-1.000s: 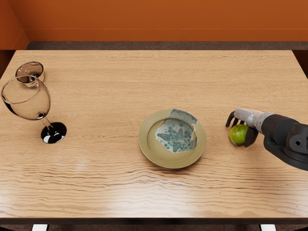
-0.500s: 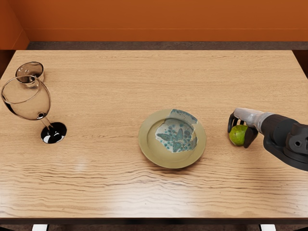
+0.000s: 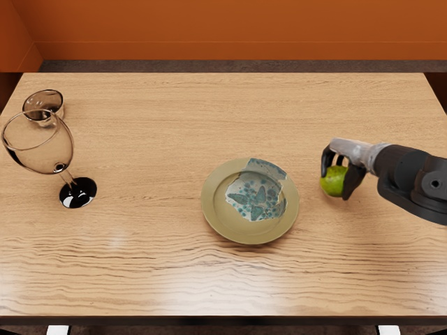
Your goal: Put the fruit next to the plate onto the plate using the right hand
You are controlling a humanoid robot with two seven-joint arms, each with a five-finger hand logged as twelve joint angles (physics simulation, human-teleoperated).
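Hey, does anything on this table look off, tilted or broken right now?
Two things. The wine glass at the left looks tilted, bowl leaning left of its foot. On the plate, the blue patterned centre juts past the rim at upper right, like a misfit piece. The green fruit in the right hand looks fine.

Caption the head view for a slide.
Right hand grips the green fruit beside the plate, wine glass standing far left.
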